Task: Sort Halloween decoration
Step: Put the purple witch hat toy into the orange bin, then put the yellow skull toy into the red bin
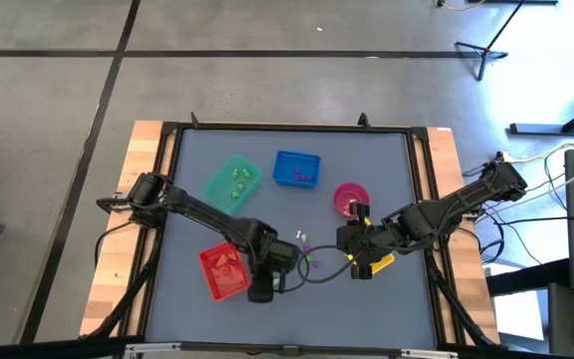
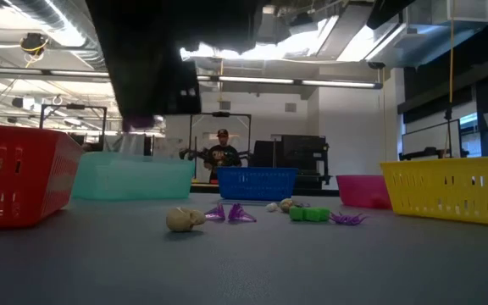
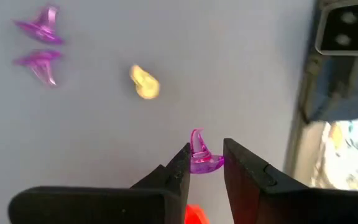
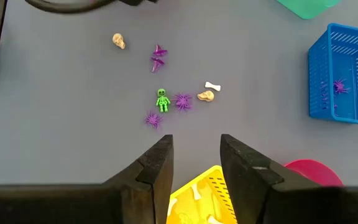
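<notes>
The Halloween decoration lies loose on the grey table: a skull point(image 4: 119, 41), two purple hats point(image 4: 158, 57), a green skeleton point(image 4: 161, 99), purple spiders point(image 4: 183, 101), another skull point(image 4: 206, 96) and a bone point(image 4: 212, 86). My left gripper point(image 3: 205, 160) is beside the red tray point(image 1: 222, 271), shut on one more purple hat point(image 3: 197, 155). My right gripper point(image 4: 196, 149) hangs open and holds nothing, over the yellow tray point(image 4: 201, 193). My left gripper pinches the small purple hat by its brim point(image 3: 204, 164) between its two fingertips. The fingers come slanting down from above. The hat is lifted clear of the table, its pointed tip point(image 3: 195, 137) sticking out past the fingertips.
A green tray point(image 1: 232, 181) and a blue tray point(image 1: 297, 170) with purple trinkets stand at the far side, a pink bowl point(image 1: 350, 197) to their right. In the low view a person stands in the room behind the table.
</notes>
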